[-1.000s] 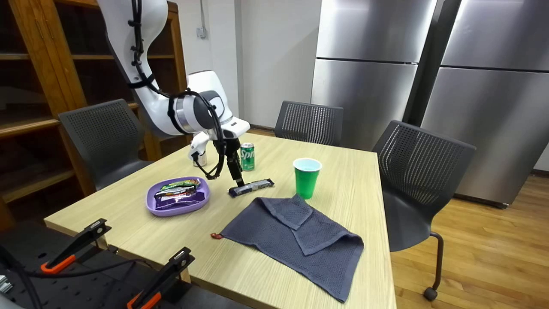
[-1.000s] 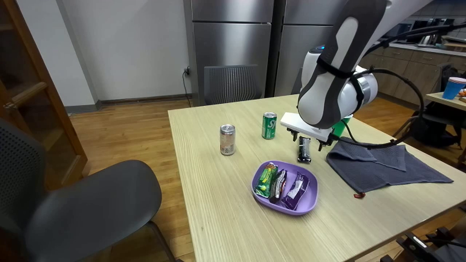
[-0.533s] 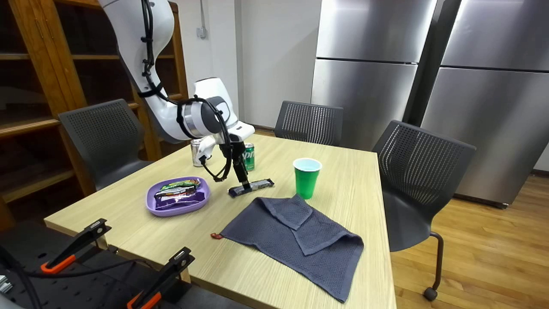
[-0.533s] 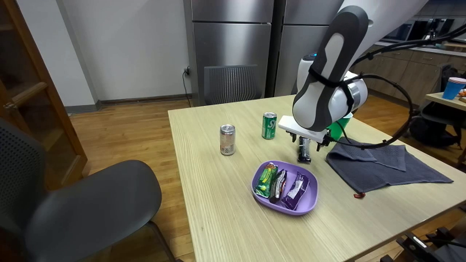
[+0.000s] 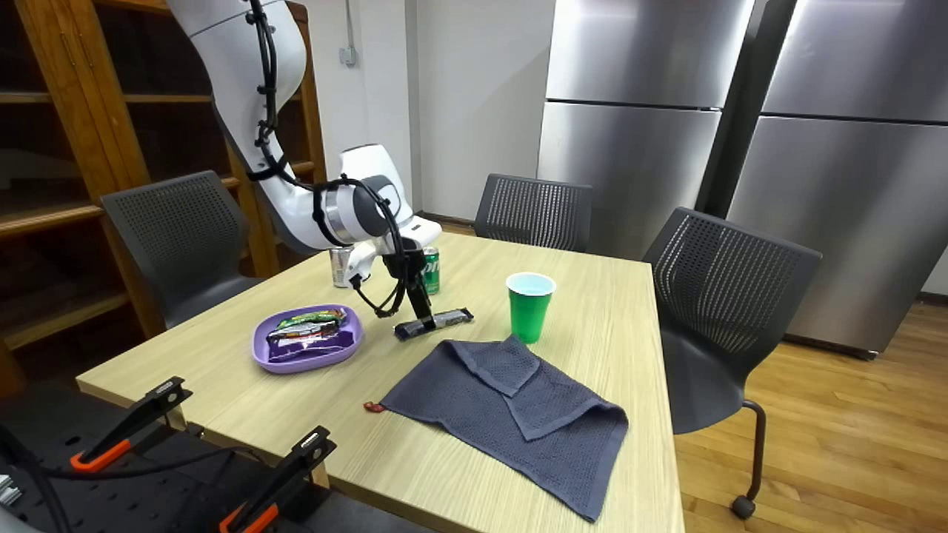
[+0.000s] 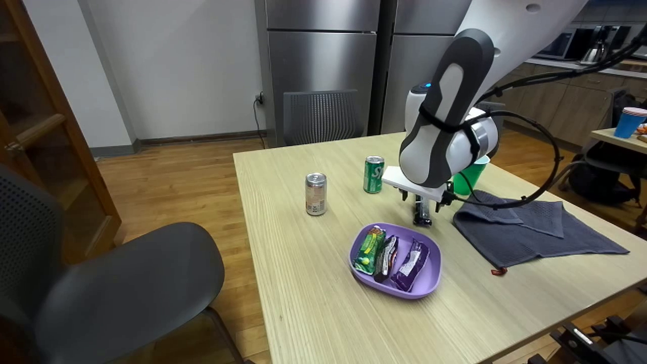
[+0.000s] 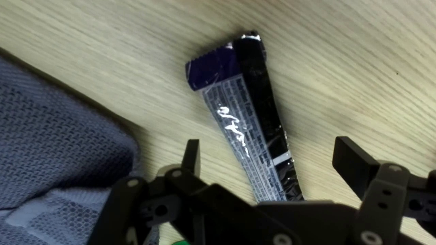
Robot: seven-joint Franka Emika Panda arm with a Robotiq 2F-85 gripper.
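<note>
Getting a square hold on the wrapped bar (image 7: 250,129) seems to be the step in hand. The bar lies flat on the table (image 7: 347,75), between the fingers (image 7: 354,166), which stand wide apart with nothing held; in the wrist view a gap shows on either side of it. It runs at a slant to them, so a slight turn would set them parallel to its long edges and keep it from twisting on contact. The tips are now low, close to the table; they should be low enough to take the bar by its sides, since its shiny wrapper may be slippery. Pinching near its middle looks safer than at the crimped end. Mind the grey towel (image 7: 68,129), whose folded edge lies near one finger. In both exterior views, a purple tray (image 6: 428,275) stands near one end of the bar, a green cup (image 5: 529,311) near the other.
</note>
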